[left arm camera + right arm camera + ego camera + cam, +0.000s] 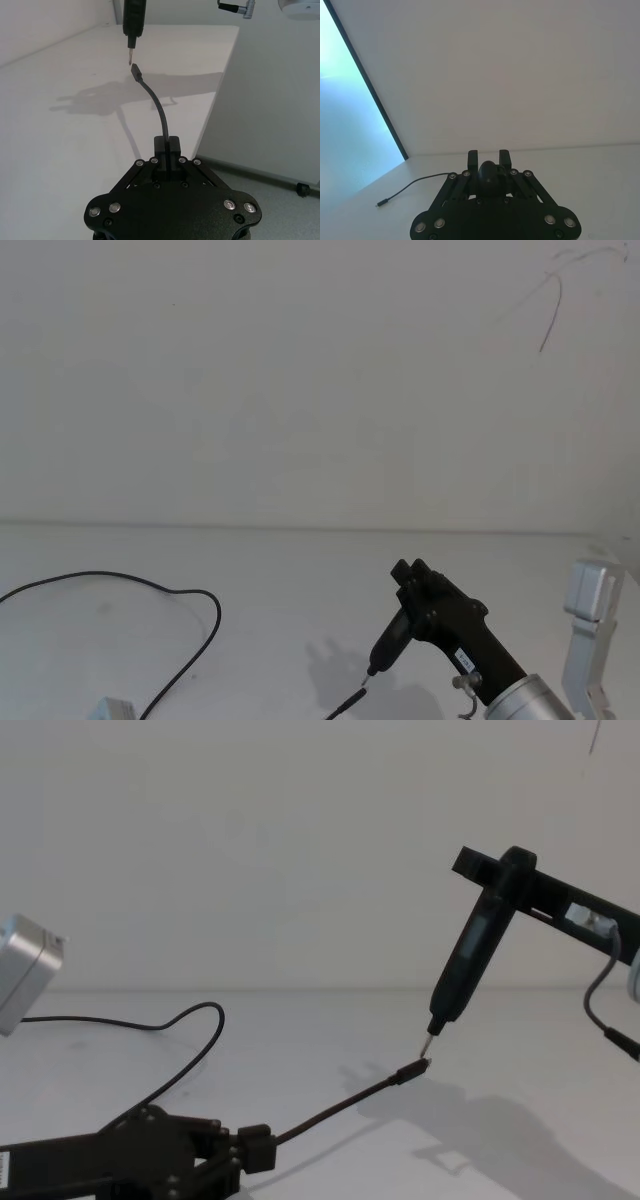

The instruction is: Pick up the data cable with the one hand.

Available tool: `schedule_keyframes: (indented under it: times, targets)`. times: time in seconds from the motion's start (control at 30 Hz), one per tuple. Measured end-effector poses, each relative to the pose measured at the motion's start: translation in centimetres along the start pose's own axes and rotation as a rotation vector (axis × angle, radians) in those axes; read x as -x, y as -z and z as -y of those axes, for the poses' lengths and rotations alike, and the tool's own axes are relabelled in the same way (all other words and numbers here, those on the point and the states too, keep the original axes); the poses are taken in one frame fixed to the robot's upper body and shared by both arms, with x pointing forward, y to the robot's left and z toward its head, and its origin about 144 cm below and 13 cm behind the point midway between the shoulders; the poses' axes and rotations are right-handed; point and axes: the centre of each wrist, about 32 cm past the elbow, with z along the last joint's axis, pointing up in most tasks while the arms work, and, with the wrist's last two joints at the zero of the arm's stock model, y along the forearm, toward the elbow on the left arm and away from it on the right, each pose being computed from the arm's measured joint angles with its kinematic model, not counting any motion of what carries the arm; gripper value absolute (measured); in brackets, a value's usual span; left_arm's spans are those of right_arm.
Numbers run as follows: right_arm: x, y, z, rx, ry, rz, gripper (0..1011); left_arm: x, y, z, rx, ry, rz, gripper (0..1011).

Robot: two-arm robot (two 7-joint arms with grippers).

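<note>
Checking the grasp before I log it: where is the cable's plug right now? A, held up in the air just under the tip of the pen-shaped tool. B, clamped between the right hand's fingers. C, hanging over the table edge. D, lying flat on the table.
A: the left hand is shut on the cable, whose plug is raised just below the tool tip held by the right hand.

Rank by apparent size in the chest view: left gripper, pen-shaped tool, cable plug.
1. left gripper, though nearness to the camera inflates it
2. pen-shaped tool, held by the right gripper
3. plug of the data cable
</note>
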Motion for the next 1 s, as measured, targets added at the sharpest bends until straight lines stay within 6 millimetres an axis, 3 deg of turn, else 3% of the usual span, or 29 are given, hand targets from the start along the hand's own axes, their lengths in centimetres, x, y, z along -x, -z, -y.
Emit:
schedule_keyframes:
  times: [1.0]
  targets:
    - [-0.5,0.3,1.0,0.016,0.007,-0.013,251,0.0,0.0,0.0,0.0,0.0,0.0,40]
